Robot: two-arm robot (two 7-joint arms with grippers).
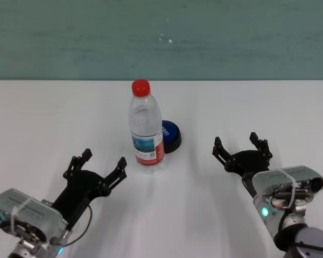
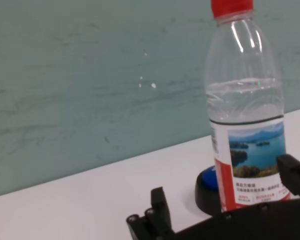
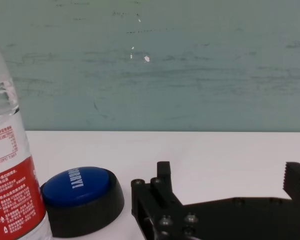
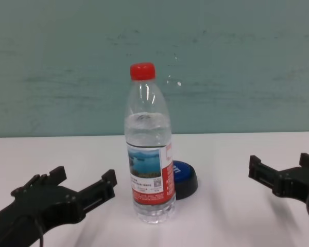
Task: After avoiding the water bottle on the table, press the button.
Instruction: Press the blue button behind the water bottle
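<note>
We count one water bottle standing upright on the desk. Just behind the bottle sits one blue button. We also see two hands: one left hand and one right hand, each with its fingers spread apart.

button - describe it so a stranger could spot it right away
On the white table, find the upright water bottle near the middle. The button sits just behind it, toward the robot's right. It is low and round, blue dome on black base, far shorter than the bottle.
</note>
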